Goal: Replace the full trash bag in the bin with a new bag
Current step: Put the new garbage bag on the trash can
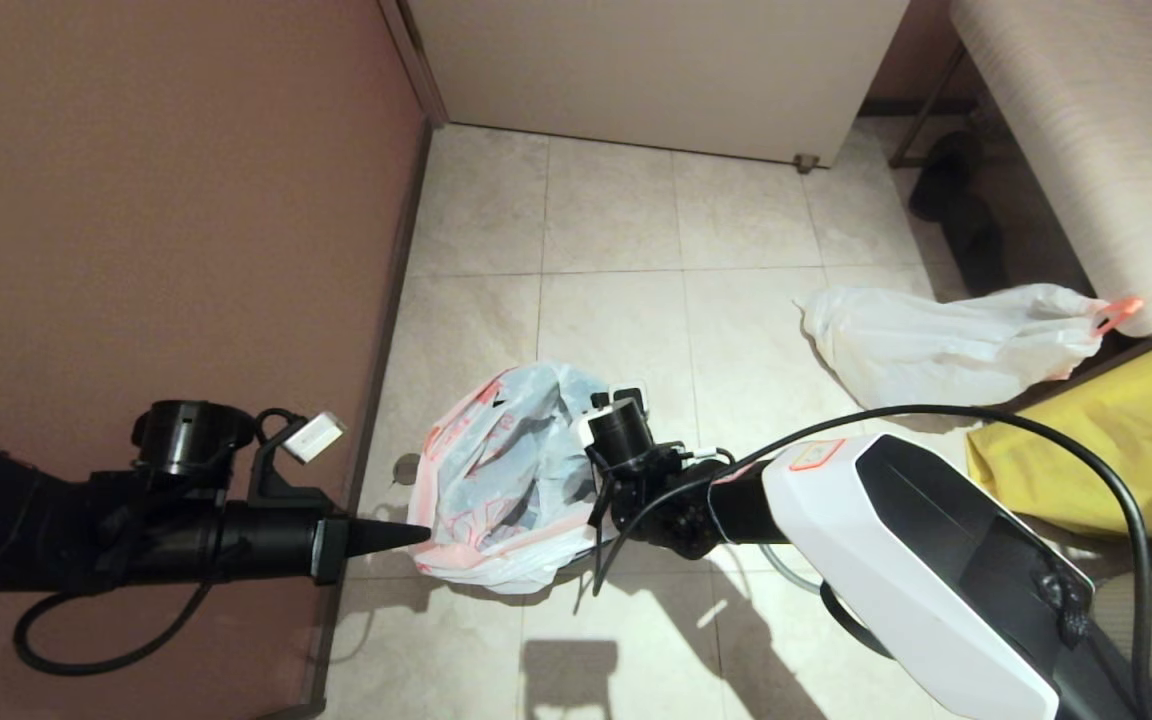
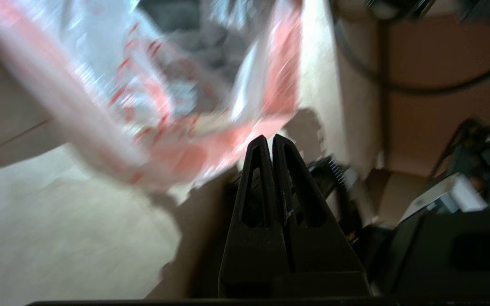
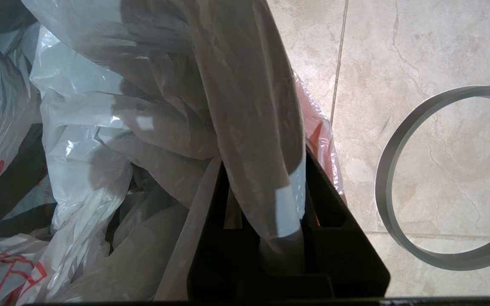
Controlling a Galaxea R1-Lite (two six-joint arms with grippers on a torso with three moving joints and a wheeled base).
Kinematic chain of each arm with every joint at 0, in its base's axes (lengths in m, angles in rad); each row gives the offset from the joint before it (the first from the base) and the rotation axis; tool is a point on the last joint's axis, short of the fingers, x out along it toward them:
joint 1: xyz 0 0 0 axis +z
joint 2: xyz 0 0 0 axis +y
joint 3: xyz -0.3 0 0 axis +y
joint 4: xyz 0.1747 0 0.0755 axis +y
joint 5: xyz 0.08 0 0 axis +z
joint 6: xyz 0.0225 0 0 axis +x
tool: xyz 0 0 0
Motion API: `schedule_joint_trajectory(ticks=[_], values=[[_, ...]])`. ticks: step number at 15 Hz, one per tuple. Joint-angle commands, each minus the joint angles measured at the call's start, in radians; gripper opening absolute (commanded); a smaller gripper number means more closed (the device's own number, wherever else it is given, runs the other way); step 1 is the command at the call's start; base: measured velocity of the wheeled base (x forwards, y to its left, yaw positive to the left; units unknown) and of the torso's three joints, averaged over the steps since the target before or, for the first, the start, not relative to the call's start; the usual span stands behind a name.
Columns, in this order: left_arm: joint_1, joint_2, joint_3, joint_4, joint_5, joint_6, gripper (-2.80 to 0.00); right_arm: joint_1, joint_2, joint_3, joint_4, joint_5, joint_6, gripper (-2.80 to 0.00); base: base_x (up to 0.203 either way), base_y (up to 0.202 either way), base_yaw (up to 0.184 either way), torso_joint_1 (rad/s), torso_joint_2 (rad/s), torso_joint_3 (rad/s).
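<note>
the new bag (image 1: 506, 480) sits draped over the bin, whose black walls are almost wholly hidden under the printed film, on the tiled floor close to the brown wall (image 1: 166, 200). the right gripper (image 3: 266, 204) is at the bag's right-hand edge, its fingers narrowed onto a bunched fold of the thin white film. the left gripper (image 1: 416, 535) slants downward, pointing rightward, its fingers pressed together with nothing between them, tip right at the bag's lower-left orange edge — whether touching or just short i cannot tell.

so the bag's free rim lies straight ahead of the left fingers, and the left arm is plainly the nearer one for that side; to take the edge those fingers would need to part first, i judge.

the grey hoop (image 3: 440, 178) lies flat on the tiles just beside the bin, apart from it, not yet fitted.

room is tight on the wall side, open on the far and right-hand tiles. the full trash bag (image 1: 946, 345) lies well apart to the right — next to a yellow bag (image 1: 1116, 450).
</note>
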Motion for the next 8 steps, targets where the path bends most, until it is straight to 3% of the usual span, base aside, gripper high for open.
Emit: schedule_joint_trajectory(ticks=[1,4,5,8], values=[[-0.043,0.019,0.013,-0.155,0.022,-0.149,-2.80,0.001,-0.001,0.006,0.000,-0.003,0.002,-2.80,0.000,0.000,0.000,0.000,0.00,0.000],[-0.132,0.134,0.019,-0.364,0.254,-0.328,-2.80,0.012,-0.001,0.032,-0.003,-0.002,0.005,-2.80,0.000,0.000,0.000,0.000,0.00,0.000],[-0.153,0.158,0.019,-0.383,0.287,-0.343,-2.80,0.013,0.002,0.039,-0.005,-0.002,0.008,-2.80,0.000,0.000,0.000,0.000,0.00,0.000],[-0.173,0.163,0.019,-0.331,0.294,-0.320,-2.80,0.012,0.005,0.046,-0.002,-0.002,0.029,-2.80,0.000,0.000,0.000,0.000,0.00,0.000]])
